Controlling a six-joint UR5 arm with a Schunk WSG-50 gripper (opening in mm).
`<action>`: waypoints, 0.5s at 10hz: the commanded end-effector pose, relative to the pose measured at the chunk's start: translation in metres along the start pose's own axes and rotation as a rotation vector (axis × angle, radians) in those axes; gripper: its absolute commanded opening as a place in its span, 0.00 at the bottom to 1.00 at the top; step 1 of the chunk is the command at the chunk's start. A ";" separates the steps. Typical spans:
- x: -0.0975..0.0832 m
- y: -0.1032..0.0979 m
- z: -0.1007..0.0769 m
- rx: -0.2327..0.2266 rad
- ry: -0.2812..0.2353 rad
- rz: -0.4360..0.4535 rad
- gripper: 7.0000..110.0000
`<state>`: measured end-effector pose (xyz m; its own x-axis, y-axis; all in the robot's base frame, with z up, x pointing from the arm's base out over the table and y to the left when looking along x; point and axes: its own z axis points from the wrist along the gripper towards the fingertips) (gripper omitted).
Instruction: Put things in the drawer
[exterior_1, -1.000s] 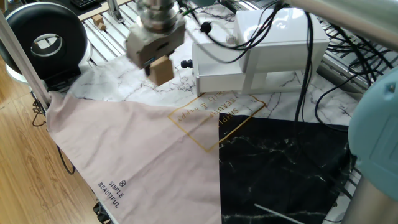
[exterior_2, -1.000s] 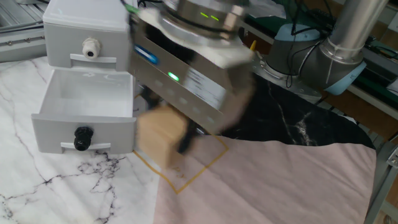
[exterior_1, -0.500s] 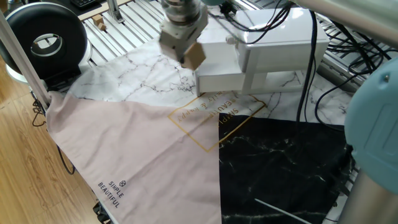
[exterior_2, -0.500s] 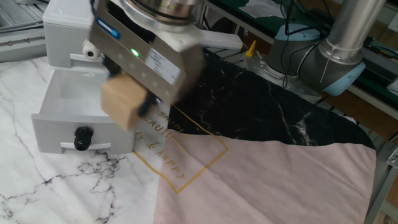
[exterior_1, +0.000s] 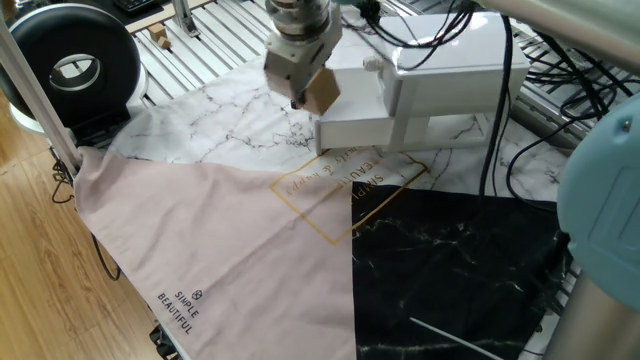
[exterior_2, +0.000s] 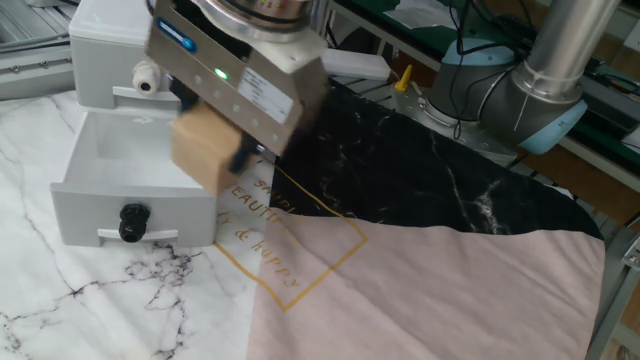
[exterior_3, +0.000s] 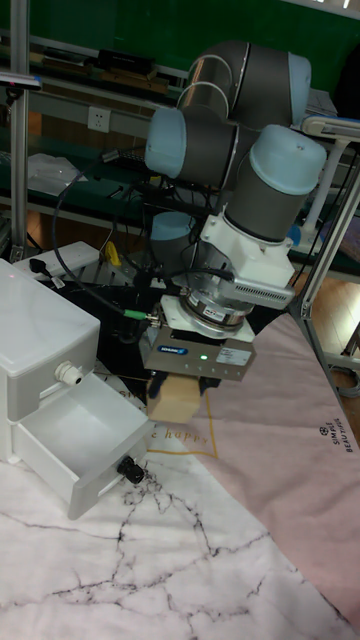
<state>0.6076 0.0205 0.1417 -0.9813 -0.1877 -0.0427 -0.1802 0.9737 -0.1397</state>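
My gripper (exterior_2: 216, 138) is shut on the light-brown wooden block (exterior_2: 200, 160) and holds it in the air. The block (exterior_1: 322, 94) hangs at the front corner of the open drawer (exterior_2: 110, 205), slightly above its rim. The drawer is a white tray pulled out of the white cabinet (exterior_2: 120, 50), with a dark knob (exterior_2: 132, 222) on its flat front; the part of its inside that shows holds nothing. In the tall fixed view the block (exterior_3: 177, 399) sits under the gripper (exterior_3: 183, 388), just right of the drawer (exterior_3: 70, 432).
A pink cloth (exterior_1: 210, 230) printed with gold lettering and a black marbled sheet (exterior_1: 450, 270) cover the table beside white marble (exterior_2: 60, 310). A black round device (exterior_1: 70, 65) stands at the far corner. Cables (exterior_1: 490, 120) trail past the cabinet.
The gripper has carried the block over to the open drawer. Over the last half second it only shifted slightly.
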 end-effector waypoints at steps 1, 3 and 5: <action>-0.013 0.023 -0.004 -0.096 -0.050 0.100 0.00; -0.006 0.043 -0.007 -0.174 -0.022 0.049 0.00; -0.005 0.039 -0.006 -0.158 -0.022 0.036 0.00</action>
<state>0.6065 0.0521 0.1406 -0.9870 -0.1465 -0.0655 -0.1457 0.9892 -0.0163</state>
